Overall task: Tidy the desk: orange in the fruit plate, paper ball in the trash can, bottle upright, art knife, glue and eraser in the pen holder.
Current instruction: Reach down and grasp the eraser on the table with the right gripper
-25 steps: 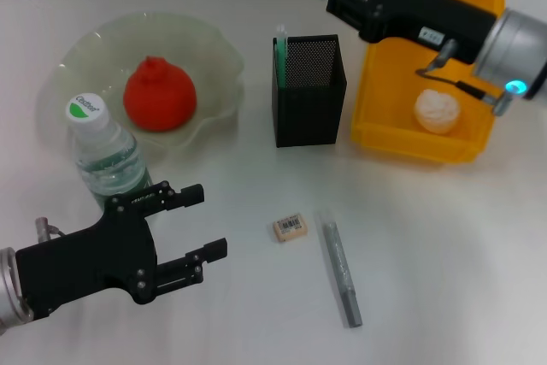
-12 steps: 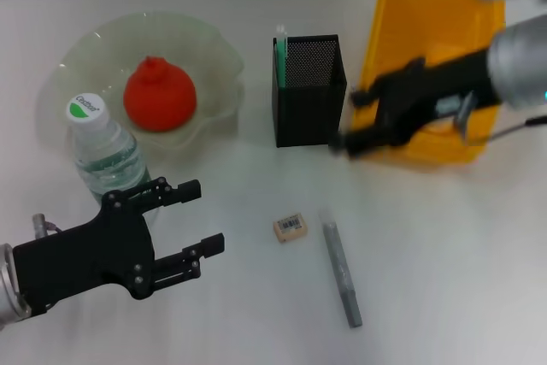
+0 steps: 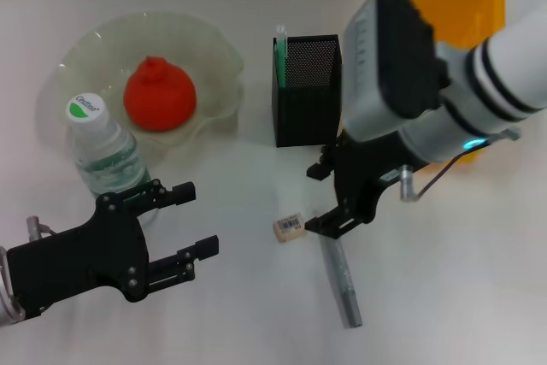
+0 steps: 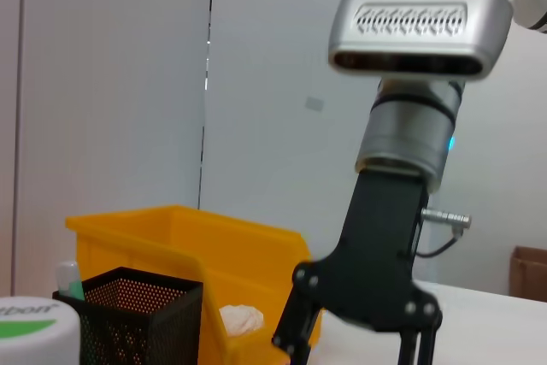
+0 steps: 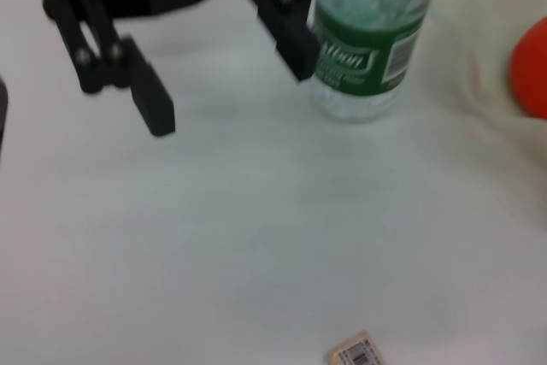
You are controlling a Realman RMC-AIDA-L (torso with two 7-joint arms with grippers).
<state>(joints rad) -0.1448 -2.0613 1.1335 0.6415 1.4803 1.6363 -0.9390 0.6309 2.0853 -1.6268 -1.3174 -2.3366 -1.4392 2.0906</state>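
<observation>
Right gripper (image 3: 329, 198) is hanging with its jaws apart just above the eraser (image 3: 290, 226) and the top end of the glue (image 3: 340, 273). Left gripper (image 3: 192, 221) is sitting spread open beside the upright bottle (image 3: 104, 153). Orange (image 3: 159, 94) is lying in the fruit plate (image 3: 209, 57); the art knife (image 3: 279, 59) is standing in the pen holder (image 3: 308, 91).

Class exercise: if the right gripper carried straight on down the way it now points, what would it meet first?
Most likely the glue or the eraser: the right gripper hangs open above both, pointing down at the desk. Depth is unclear, so which comes first is uncertain.
</observation>
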